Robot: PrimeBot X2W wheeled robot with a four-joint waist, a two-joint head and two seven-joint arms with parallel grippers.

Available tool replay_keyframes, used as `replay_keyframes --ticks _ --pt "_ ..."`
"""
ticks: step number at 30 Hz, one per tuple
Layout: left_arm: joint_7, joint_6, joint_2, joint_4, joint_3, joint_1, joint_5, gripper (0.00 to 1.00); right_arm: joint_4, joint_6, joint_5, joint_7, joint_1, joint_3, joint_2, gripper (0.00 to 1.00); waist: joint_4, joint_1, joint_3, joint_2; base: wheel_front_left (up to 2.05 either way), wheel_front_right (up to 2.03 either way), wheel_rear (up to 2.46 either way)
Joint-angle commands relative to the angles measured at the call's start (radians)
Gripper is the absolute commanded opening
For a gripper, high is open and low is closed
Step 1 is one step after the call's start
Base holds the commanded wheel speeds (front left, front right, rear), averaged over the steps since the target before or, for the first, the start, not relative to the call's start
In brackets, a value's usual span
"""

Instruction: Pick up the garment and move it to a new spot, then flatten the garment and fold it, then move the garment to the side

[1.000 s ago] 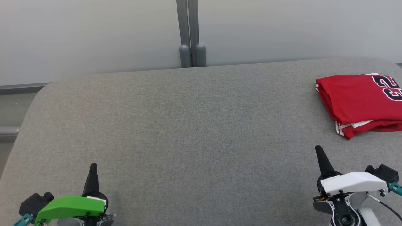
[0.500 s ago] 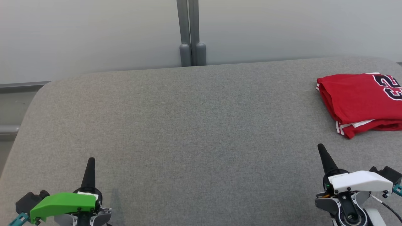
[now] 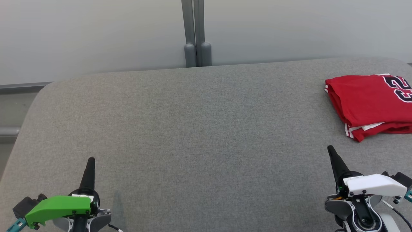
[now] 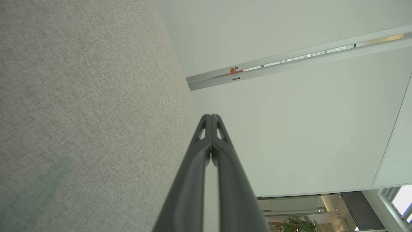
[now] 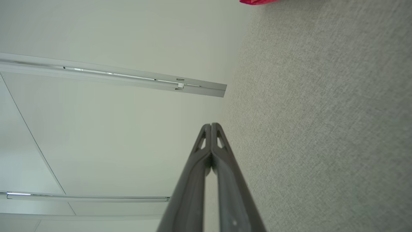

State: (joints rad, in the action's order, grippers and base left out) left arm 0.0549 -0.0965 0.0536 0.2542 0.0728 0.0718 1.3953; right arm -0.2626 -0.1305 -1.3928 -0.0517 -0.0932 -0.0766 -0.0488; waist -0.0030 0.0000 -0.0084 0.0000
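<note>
A wide grey fabric-covered surface (image 3: 199, 129) with rounded far corners spreads across the head view, and a pale panelled wall (image 3: 96, 35) rises behind it. The garment, a red jersey (image 3: 367, 100) with white trim and black-and-white numerals, lies folded flat near the surface's far right corner, cut off by the right edge of the head view; a sliver of its red cloth also shows at the top edge of the right wrist view (image 5: 257, 1). A pair of grey upright posts (image 3: 195, 38) stands against the wall behind the middle of the far edge. The right gripper (image 3: 330, 149), under a white wrist cover, sits at the lower right, nearer the robot than the jersey and clear of it; its two dark fingers are pressed together with nothing between them, as the right wrist view confirms (image 5: 210, 125). The left gripper (image 3: 91, 160), under a green cover at the lower left, well apart from the jersey, likewise has its fingers pressed together on nothing (image 4: 210, 116).
</note>
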Motion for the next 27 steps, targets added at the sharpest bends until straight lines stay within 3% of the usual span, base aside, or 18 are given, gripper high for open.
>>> replay_keyframes --ticks 1,27 --pt "0.007 -0.009 0.001 -0.008 0.008 0.022 0.025 0.0 0.01 -0.001 -0.021 -0.008 -0.018 -0.006 -0.005 0.0 0.0 0.0 0.0 0.0 0.0 0.0 0.0" --pt "0.056 -0.035 -0.003 -0.01 0.041 0.043 0.199 0.0 0.02 -0.001 -0.2 -0.058 -0.019 -0.035 -0.005 0.0 0.003 0.0 0.01 0.0 0.0 0.0 0.0"
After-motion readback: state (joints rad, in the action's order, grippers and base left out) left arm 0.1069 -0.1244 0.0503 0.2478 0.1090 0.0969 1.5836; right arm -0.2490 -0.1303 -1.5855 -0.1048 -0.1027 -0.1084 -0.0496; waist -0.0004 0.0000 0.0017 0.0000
